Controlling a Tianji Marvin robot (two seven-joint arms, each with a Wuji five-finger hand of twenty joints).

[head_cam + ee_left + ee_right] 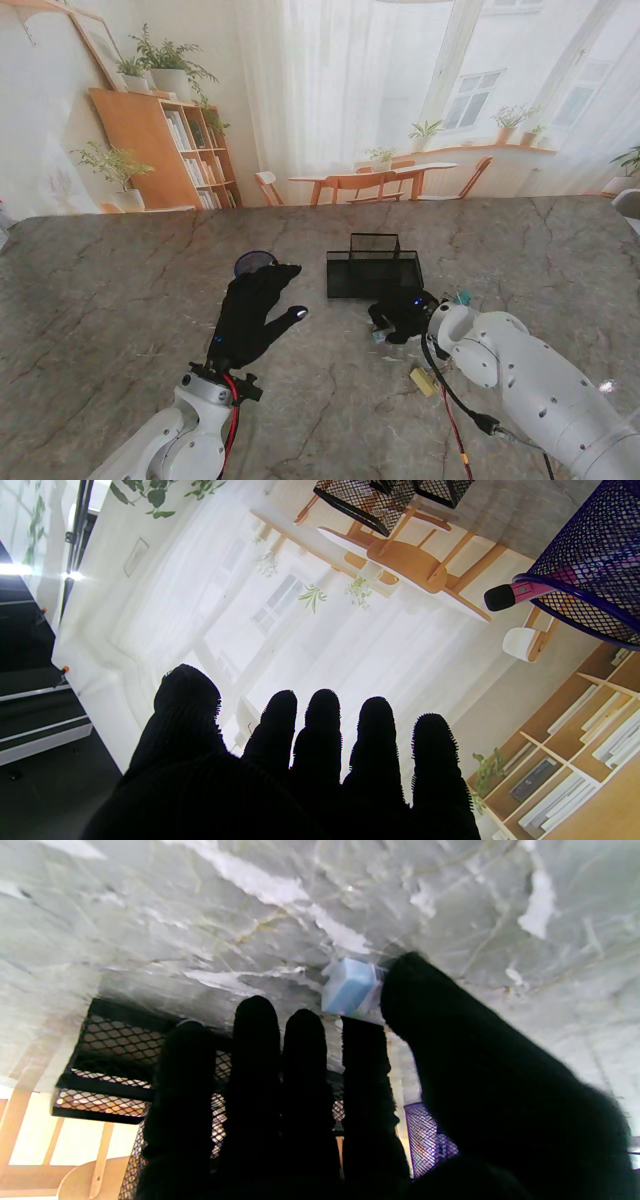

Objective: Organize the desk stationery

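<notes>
The black-gloved left hand [252,312], fingers spread and empty, hovers beside the purple mesh pen cup [595,555]. The black-gloved right hand [350,1100] pinches a pale blue eraser block [348,986] near the black mesh desk tray [374,272].

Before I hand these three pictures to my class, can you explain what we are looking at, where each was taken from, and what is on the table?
This is a two-armed robot with black-gloved, five-fingered hands. The wide picture looks down from its stand at a marble table. The other two come from cameras on its wrists and appear upside down.

In the wide view, the left hand hovers open, holding nothing, near a purple mesh pen cup with a pink pen in it. The right hand reaches down just in front of a black mesh desk organizer. Its wrist camera shows a small light-blue block, perhaps an eraser, by the thumb; I cannot tell whether it is gripped. A small yellowish item lies nearer to me.
</notes>
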